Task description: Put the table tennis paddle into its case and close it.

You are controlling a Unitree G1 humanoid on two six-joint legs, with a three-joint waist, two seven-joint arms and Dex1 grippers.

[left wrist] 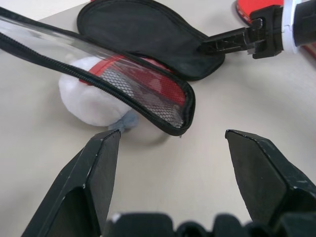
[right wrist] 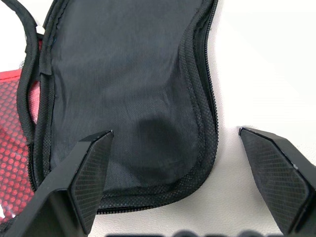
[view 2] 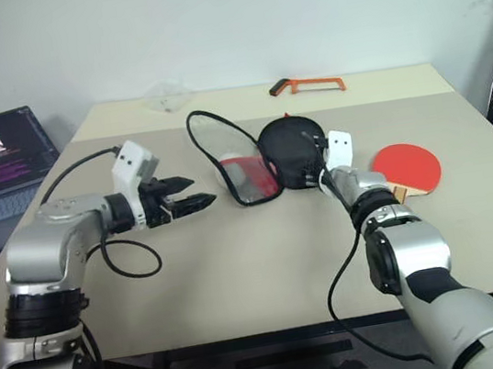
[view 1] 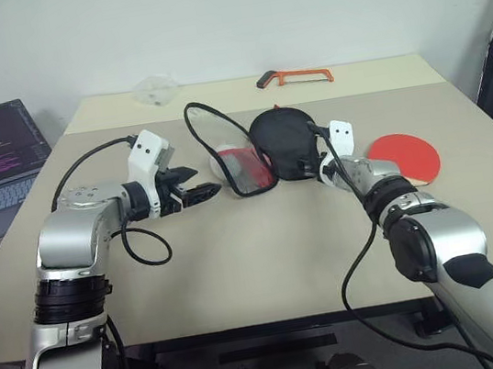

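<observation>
My right hand (right wrist: 175, 182) hovers, fingers spread and empty, at the near edge of the case (view 1: 285, 142), which lies unzipped mid-desk (view 1: 241, 269). The table tennis paddle (view 1: 407, 157) lies flat just to that hand's right, handle toward me. My left hand (view 1: 194, 192), also spread, points at the case's raised flap.

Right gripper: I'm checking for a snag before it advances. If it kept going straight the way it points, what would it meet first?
Most likely the black half of the case: the open right gripper points straight at its near edge, though the remaining gap is hard to judge.
</observation>
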